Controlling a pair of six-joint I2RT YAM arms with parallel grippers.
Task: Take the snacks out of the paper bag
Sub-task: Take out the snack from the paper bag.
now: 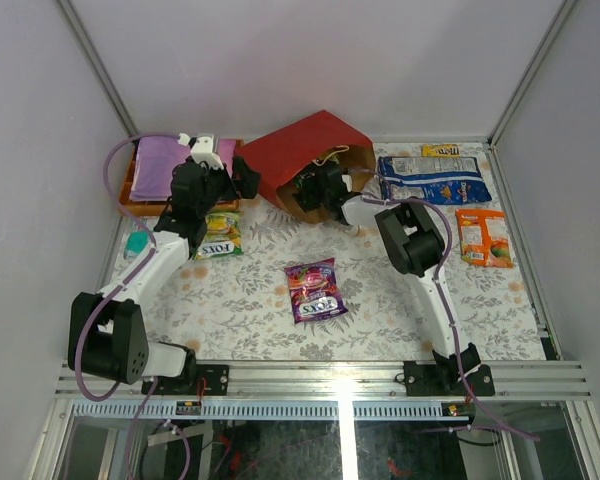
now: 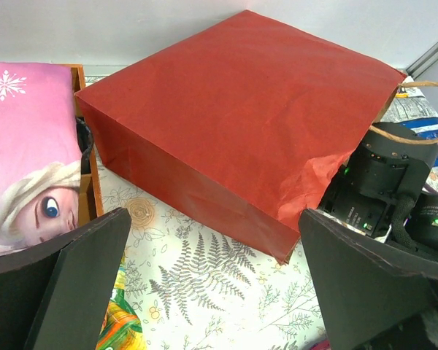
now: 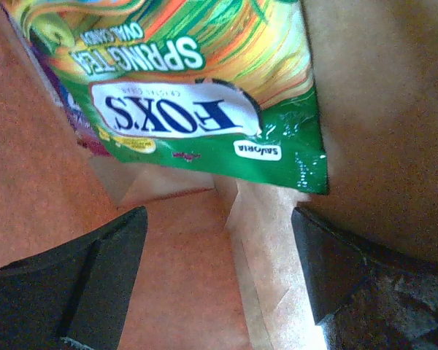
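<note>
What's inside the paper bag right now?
A green Fox's packet lies inside the paper bag, a purple edge behind it. Anything deeper is hidden by the packet.

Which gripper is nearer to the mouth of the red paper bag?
Right. The right gripper is inside the mouth of the paper bag; the left gripper is outside, beside its closed end.

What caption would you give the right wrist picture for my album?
Open right gripper inside the paper bag, facing a green Fox's candy bag.
</note>
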